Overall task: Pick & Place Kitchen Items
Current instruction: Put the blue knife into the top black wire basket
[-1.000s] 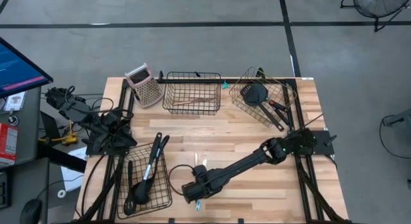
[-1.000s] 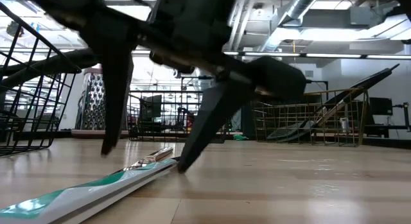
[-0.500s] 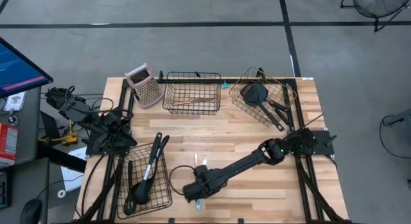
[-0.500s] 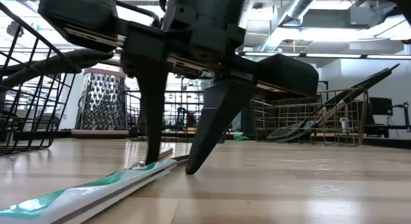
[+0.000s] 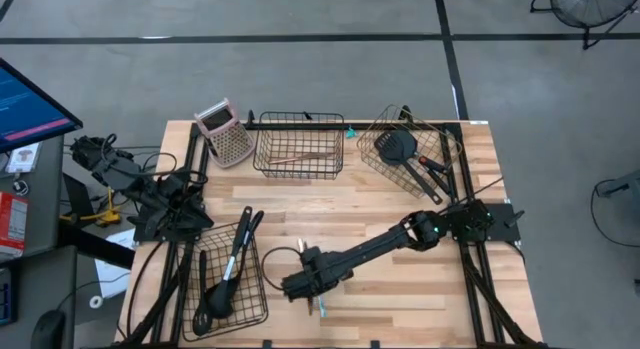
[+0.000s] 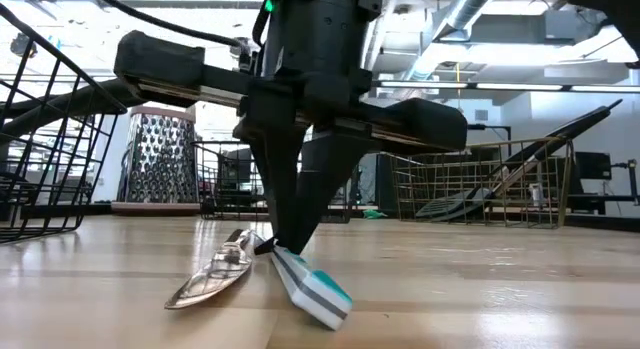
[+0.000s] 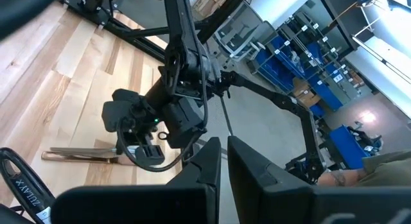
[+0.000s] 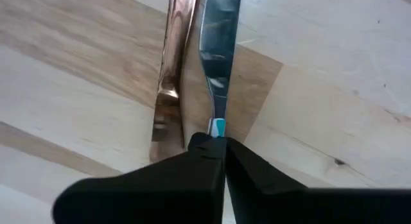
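R tool (image 6: 285,244): I've got it pinching silvery utensil (image 6: 215,274) at teal handle (image 6: 312,287) to lift off worktop (image 5: 400,289).
L tool (image 7: 221,161): pressed together, parked.

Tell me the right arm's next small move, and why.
Probably a short, straight lift. The right gripper has its jaws shut on the teal-handled silvery utensil, whose metal blade tip sits on the table while the handle end hangs just above it. Raising it first would clear the wood before carrying it toward a wire basket.

Silvery utensil (image 6: 225,271) with a teal-and-white handle on pale striped wooden table (image 6: 480,279)
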{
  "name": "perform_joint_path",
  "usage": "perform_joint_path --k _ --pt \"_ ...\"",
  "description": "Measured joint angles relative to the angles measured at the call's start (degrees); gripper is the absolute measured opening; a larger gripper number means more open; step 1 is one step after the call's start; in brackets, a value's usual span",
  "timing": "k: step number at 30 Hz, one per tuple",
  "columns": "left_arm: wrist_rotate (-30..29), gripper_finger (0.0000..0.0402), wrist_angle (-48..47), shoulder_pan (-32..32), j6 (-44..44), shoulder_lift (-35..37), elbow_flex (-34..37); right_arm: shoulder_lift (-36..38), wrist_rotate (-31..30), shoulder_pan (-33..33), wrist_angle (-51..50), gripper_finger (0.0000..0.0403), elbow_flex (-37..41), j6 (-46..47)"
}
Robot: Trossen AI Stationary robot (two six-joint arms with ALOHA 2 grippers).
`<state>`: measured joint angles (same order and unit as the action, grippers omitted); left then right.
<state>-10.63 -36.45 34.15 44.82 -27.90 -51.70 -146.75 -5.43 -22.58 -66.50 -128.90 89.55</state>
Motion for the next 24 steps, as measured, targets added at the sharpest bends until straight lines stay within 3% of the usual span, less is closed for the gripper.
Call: perform_joint_path --k 24 --pt "0.0 0.0011 0.0 0.0 -1.6 0.0 0.0 -0.4 0.8 1.6 -7.0 0.0000 -4.9 -6.2"
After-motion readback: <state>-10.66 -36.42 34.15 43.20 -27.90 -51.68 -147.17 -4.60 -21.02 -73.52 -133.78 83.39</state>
